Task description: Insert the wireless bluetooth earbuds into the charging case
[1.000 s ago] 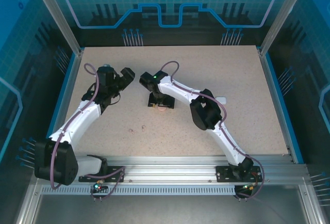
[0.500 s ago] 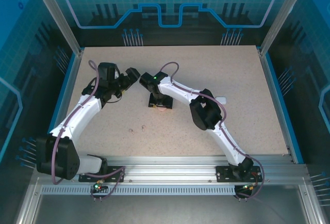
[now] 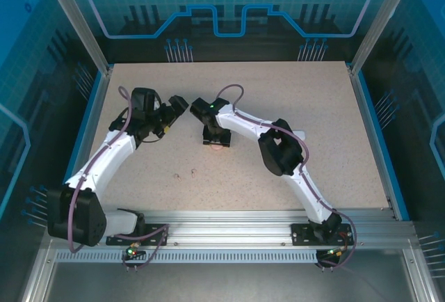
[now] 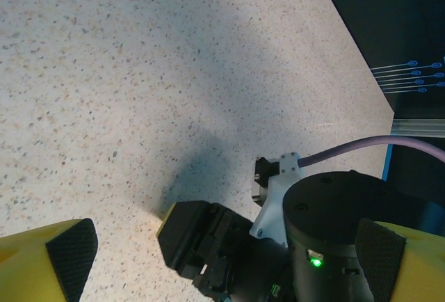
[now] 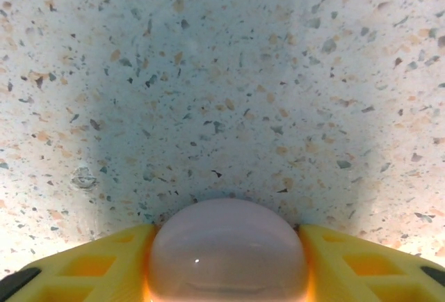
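A pale pink charging case sits on the speckled table, and my right gripper is shut on it, with a yellow finger against each side. From above, the right gripper points straight down onto that case. Two tiny pinkish earbuds lie loose on the table in front of it. My left gripper hovers just left of the right wrist. In the left wrist view the left gripper is open wide, with the right arm's black wrist between its fingers.
A white case lies partly behind the right arm's elbow. The blue-edged table rim runs close to the left arm, and the aluminium rail borders the near side.
The left wrist has swung down and right, bringing its open gripper closer to the right wrist. The right gripper stays on the pink case.
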Robot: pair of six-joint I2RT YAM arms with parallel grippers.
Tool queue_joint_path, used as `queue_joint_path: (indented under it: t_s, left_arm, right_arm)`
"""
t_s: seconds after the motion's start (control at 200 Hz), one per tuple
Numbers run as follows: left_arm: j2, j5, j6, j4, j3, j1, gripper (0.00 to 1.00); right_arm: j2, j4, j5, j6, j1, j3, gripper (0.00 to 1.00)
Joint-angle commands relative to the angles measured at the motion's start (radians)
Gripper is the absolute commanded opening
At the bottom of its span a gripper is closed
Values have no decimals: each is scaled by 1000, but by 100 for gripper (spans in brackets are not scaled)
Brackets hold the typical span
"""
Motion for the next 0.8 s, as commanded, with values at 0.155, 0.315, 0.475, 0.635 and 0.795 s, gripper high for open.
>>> queue_joint_path:
  t_s: [0.155,0.315,0.475,0.635,0.795]
  left_arm:
    - [-47,-21,-18,-25,-84,6,99]
    - [-44,-24,-5,73,-171,-12,99]
    - [-29,43,-5,333,-273,-65,99]
    - [31,81,-7,543,-323,-124,99]
    - [95,93,-39,809,-378,-180,99]
  right_arm:
    - [-85,82,-49,19,-35,-149,48]
    - [-209,140,-76,20,-96,-220,48]
    - [-291,178,-106,34,-154,-256,47]
    - [-364,240,-164,99,-223,-302,47]
    - [-400,282,-222,186,-270,-301,47]
